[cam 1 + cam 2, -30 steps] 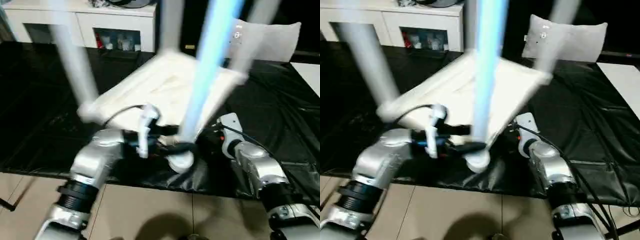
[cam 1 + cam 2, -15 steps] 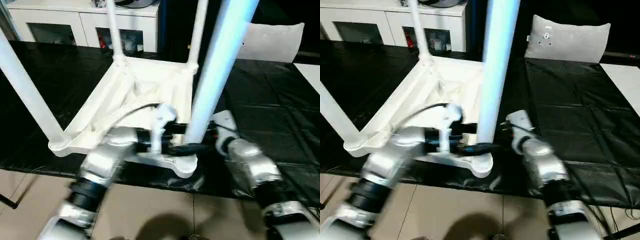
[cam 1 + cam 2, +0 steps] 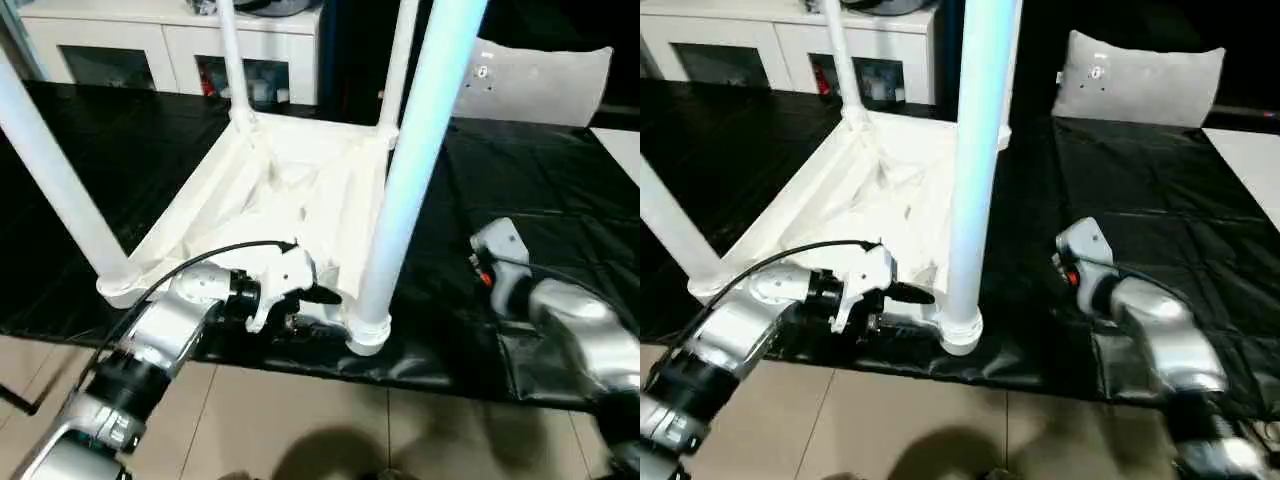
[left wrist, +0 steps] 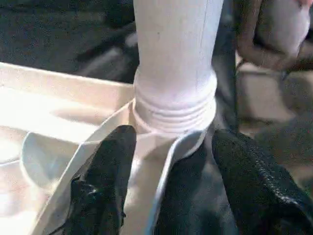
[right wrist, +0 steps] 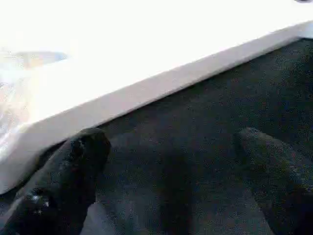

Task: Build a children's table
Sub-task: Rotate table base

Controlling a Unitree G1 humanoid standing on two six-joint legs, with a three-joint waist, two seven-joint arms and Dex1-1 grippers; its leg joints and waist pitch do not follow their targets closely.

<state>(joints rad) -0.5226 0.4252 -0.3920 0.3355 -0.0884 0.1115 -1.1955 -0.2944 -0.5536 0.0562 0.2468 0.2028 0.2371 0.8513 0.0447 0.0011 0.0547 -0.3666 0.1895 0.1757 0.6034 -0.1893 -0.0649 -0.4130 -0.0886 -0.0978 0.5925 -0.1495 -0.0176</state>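
Now we have the white plastic rectangular tabletop (image 3: 290, 190) lying upside down on the black-covered table (image 3: 560, 200), ribbed underside up, with four long white tapered tube legs standing in its corner sockets and rising out of the top of the head views. The nearest leg (image 3: 405, 190) stands upright at the front corner closest to us, its long axis vertical, its threaded foot seated in the round corner socket (image 4: 166, 142) at the table's front edge.

Our left end effector (image 4: 168, 181) sits low beside that socket, fingers (image 4: 105, 171) apart and pointing at the leg's base, one finger on either side of the socket rim; we cannot tell whether they touch it. Our right end effector (image 5: 171, 176) hangs wide open over the black cover, just beside the tabletop's side edge and apart from it, holding nothing. So the left arm is the nearer one, and we judge that any further seating or twisting of this leg falls to it.
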